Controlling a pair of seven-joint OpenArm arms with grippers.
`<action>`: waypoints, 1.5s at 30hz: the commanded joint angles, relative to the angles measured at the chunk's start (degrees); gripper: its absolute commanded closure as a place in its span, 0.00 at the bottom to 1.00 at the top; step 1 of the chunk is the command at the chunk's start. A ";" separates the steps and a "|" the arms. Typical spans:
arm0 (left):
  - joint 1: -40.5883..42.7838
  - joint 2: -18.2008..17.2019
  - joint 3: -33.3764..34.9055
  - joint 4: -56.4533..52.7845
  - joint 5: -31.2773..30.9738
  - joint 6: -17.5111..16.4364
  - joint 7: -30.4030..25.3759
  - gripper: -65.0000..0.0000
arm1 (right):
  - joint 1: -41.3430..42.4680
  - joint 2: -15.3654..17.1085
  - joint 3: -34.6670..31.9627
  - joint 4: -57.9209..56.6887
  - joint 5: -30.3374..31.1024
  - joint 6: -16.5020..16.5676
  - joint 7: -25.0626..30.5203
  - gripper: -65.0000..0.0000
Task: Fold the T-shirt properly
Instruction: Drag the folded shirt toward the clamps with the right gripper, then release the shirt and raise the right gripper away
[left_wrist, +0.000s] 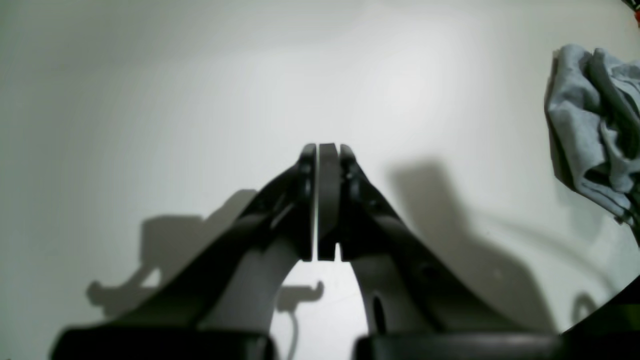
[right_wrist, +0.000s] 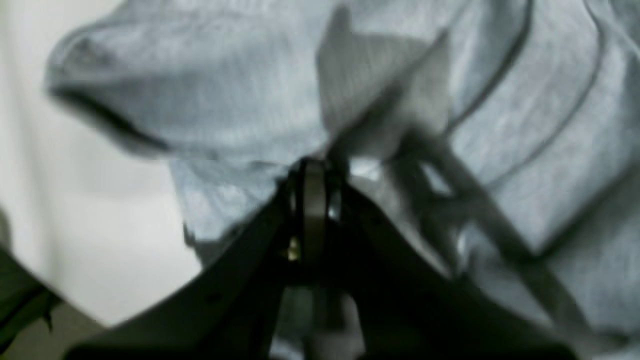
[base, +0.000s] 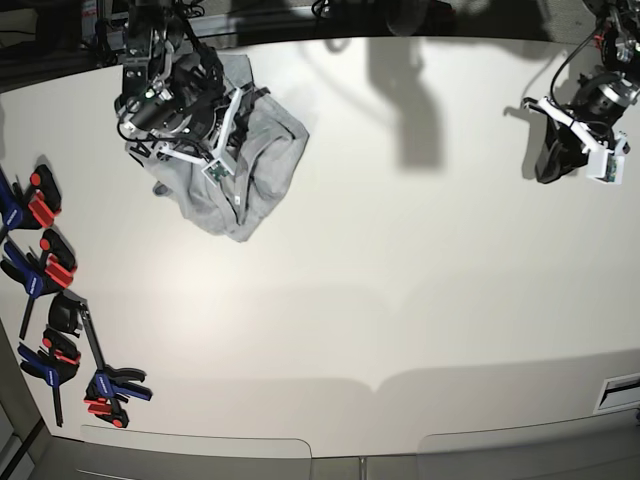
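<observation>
Early step, by the look of it: T-shirt (base: 232, 165) heaped crumpled near the bench's (base: 400, 270) far left corner; right claw (right_wrist: 314, 172) pinched shut on its cloth; left claw (left_wrist: 327, 150) closed, empty, well apart near the far right edge; next calls for spreading flat.

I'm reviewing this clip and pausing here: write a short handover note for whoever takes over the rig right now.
Left gripper: shut, holding nothing, over bare table far from the cloth.
Right gripper: shut, down in the T-shirt; the blurred wrist view shows fabric bunched at its tips, but not clearly whether it is pinched.
T-shirt: a crumpled grey heap at the table's far corner on the right arm's side.
Done: no fold visible yet.
Left: spread the shirt flat, then fold it.
Clamps lie along that same table edge, apart from the shirt.
</observation>
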 joint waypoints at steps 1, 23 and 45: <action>-0.09 -0.66 -0.46 0.90 -0.92 -0.39 -1.33 1.00 | 1.03 0.46 0.48 -2.14 -2.80 -1.84 -0.24 1.00; -0.11 -0.66 -0.46 0.90 -0.94 -0.39 -1.33 1.00 | 3.91 0.31 22.73 -22.69 -1.55 -23.69 2.49 1.00; 3.26 -0.59 -5.42 5.49 -0.90 -0.39 -2.99 1.00 | 5.81 0.31 26.12 18.99 12.46 -13.42 -0.70 1.00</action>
